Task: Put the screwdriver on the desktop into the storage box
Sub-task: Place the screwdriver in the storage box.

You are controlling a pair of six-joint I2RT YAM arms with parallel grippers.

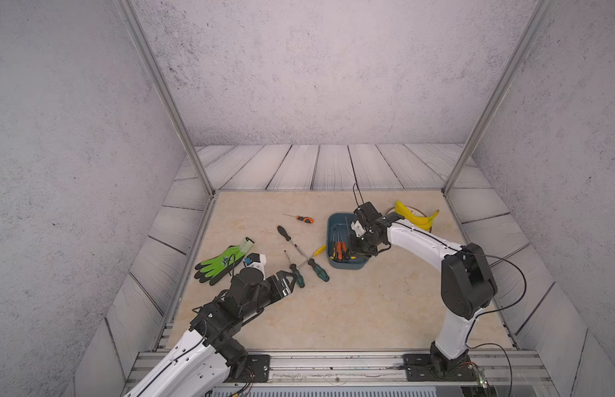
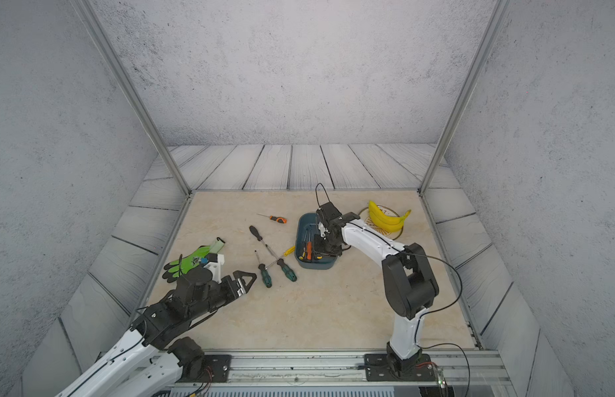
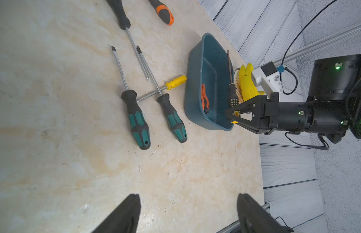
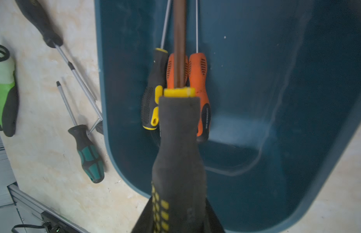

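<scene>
The box is dark teal, the desktop beige and marble-patterned, the banana yellow, the glove green and black, the screwdriver black with yellow dots.

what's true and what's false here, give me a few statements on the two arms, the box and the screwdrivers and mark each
1. The right gripper holds a black-and-yellow screwdriver over the storage box. True.
2. The left gripper has its fingers clamped on a teal-handled screwdriver. False: the fingers stand open, holding nothing.
3. The storage box is empty. False: three screwdrivers lie in it.
4. The yellow-handled screwdriver lies on the desktop, outside the box. True.
</scene>
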